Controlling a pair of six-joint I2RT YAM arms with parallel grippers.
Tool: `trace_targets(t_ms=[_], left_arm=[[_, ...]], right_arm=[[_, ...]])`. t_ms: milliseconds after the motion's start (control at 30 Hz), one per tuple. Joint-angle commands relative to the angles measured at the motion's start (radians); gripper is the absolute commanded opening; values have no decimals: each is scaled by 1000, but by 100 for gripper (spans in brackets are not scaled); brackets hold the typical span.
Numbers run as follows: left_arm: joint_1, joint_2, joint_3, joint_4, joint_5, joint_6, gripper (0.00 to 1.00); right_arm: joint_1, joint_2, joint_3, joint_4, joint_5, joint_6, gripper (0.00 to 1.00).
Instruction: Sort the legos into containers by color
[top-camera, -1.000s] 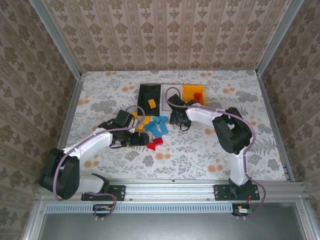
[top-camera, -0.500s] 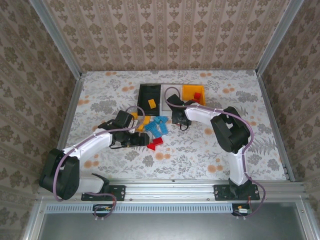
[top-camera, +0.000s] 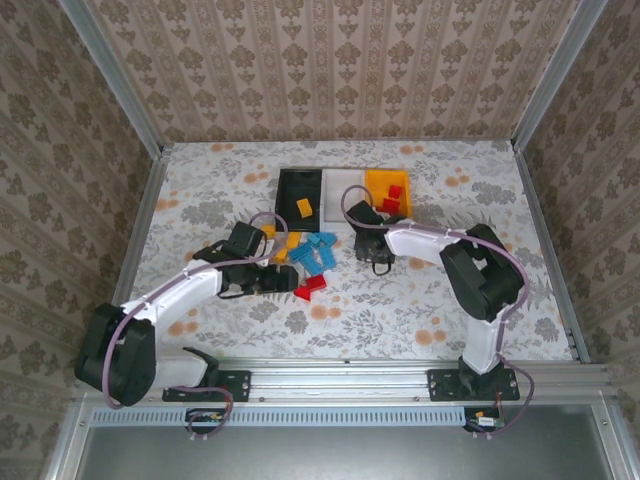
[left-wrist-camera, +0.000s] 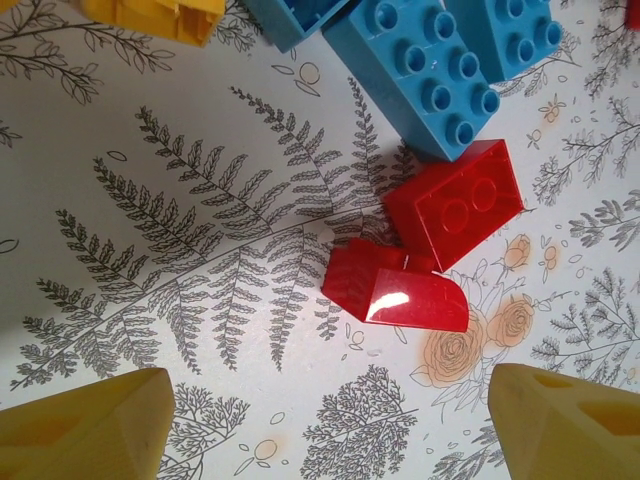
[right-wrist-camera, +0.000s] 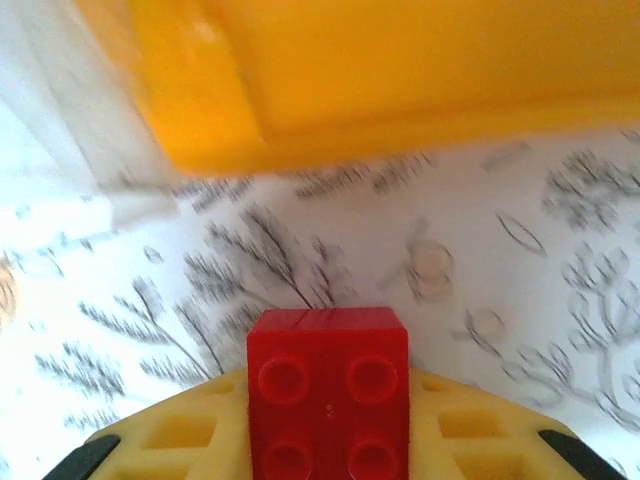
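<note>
Since a second ago the right arm's elbow has swung out to the right, and its wrist has drawn back toward the near side, leaving the white tray (top-camera: 341, 186) almost wholly uncovered.

Nearest to the bases, the left gripper (top-camera: 288, 280) hangs low over the flowered table (top-camera: 200, 200) with its jaws spread wide and nothing between them. From its wrist camera the left gripper (left-wrist-camera: 330, 405) shows one yellow fingertip in each lower corner. Between and just beyond them lie two red legos touching each other, a square one (left-wrist-camera: 455, 205) and a sloped one (left-wrist-camera: 400, 295). From above, the pair (top-camera: 310, 287) sits just right of the jaws.

Just past them is a loose heap of blue legos (top-camera: 318, 250), the closest of which (left-wrist-camera: 425, 70) touches the square red one. A few orange-yellow legos (top-camera: 290, 243) lie at the heap's left edge.

Right of the heap, the right gripper (top-camera: 374, 250) is clamped on a red brick (right-wrist-camera: 328, 400). The studded brick sits sharp between the yellow fingers (right-wrist-camera: 470, 430) while the table behind it is blurred.

Along the far side the three trays stand in a row, side by side. The black tray (top-camera: 285, 185) on the left holds one orange-yellow brick (top-camera: 303, 207). The orange-yellow tray (top-camera: 373, 183) on the right holds two red bricks (top-camera: 393, 197), and its near wall (right-wrist-camera: 400, 70) looms ahead of the held brick.
</note>
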Motion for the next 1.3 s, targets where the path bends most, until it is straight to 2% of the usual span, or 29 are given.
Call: trace_targets(t_ms=[0,200,400,700,967,1267], left_arm=[[-4,-24,-15,6,19,-16,84],[-11,-30,-23,18,19,-27,84],[-23,-21,-26,31,22,-34,84],[-29,-16,-37,31,19,-36,84],[-30,-5,-40,24,18,-32,84],[-29,9,-30,18,16,-28,84]], right_arm=[[-4,-107,-56,-27,-40,18,30],[-21,-248,-86,-75,-42,2,30],[-97,-287,32,-146,-68,-68,31],[-222,-92,324,-201,-144,-183,30],[-270,105,531,-226,-185,-229,30],[-299,259,670,-248,-197,-253,30]])
